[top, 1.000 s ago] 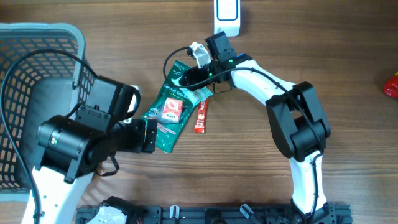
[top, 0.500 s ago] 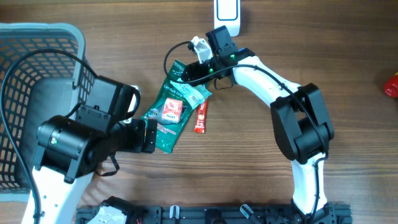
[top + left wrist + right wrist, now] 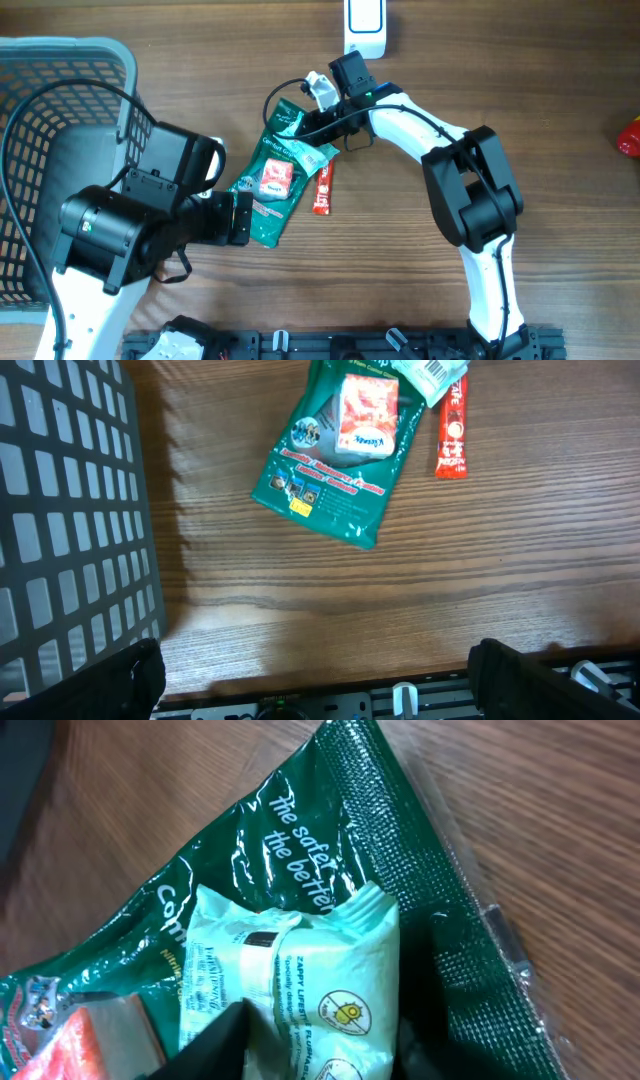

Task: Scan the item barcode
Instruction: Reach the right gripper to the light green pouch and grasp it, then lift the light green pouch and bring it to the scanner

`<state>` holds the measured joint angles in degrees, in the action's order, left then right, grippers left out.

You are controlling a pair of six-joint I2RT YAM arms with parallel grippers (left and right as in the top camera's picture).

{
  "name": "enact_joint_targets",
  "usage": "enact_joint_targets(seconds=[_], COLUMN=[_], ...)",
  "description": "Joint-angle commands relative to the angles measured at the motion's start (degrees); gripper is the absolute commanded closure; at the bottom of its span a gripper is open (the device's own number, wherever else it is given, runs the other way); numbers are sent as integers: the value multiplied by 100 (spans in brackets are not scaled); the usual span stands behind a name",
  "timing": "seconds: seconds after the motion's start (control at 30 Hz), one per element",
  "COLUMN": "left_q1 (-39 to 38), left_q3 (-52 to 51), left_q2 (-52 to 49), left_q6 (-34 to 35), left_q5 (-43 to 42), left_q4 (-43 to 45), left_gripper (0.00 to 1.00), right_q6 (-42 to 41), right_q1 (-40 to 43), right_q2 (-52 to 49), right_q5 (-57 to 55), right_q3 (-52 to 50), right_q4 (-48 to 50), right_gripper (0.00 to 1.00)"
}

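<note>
Scanner (image 3: 364,25) cropped by top edge

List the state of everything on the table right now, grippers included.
Green foil pouch: lying flat on the table.
Pale green plastic packet: lying on the pouch's upper end.
Red stick sachet: flat, beside the pouch.
Small red-and-white packet: resting on the pouch.
Left gripper: open, empty.
Right gripper: astride the pale green packet; grip unclear.

A glossy green foil pouch (image 3: 318,495) lies flat on the brown wooden table (image 3: 420,595). A small red-and-white packet (image 3: 365,415) rests on it, with a slim red stick sachet (image 3: 452,435) just beside. A grey plastic lattice basket (image 3: 70,510) stands at the left. The left claw (image 3: 320,675) gapes wide.
</note>
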<state>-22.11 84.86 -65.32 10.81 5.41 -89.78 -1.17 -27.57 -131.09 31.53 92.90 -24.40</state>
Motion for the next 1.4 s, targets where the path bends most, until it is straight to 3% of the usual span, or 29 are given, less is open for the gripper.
enact_joint_targets(seconds=[0.0,0.03,0.07,0.23,0.4,0.7,0.9,1.37], left_q1=[26,26,26,26,26,26,26,26], left_q3=[22,22,22,22,22,22,22,22], left_q2=[39,39,39,39,39,39,39,39], left_q6=[52,55,55,55,55,55,55,55], left_q5=[-68,-68,-68,-68,-68,-68,-68,-68], left_q4=[11,11,11,11,11,11,11,11], left_gripper=[0,0,0,0,0,0,0,0], right_q6=[157,111,31,-804,-1543,-1471,-772,-411], right_q1=[-170,-184,-184,20,444,697,686,348], right_q2=[-297,-295,-286,116,1211,2964,3797,6730], right_q5=[-153,-249,-326,-319,-321,-511,-1010,-1161], right_q3=[35,42,52,63,63,48,17,-3106], right_q4=[-66,-52,-66,-118,-483,-1847,-2975,-1008], right_gripper=[83,93,96,96,96,96,96,95])
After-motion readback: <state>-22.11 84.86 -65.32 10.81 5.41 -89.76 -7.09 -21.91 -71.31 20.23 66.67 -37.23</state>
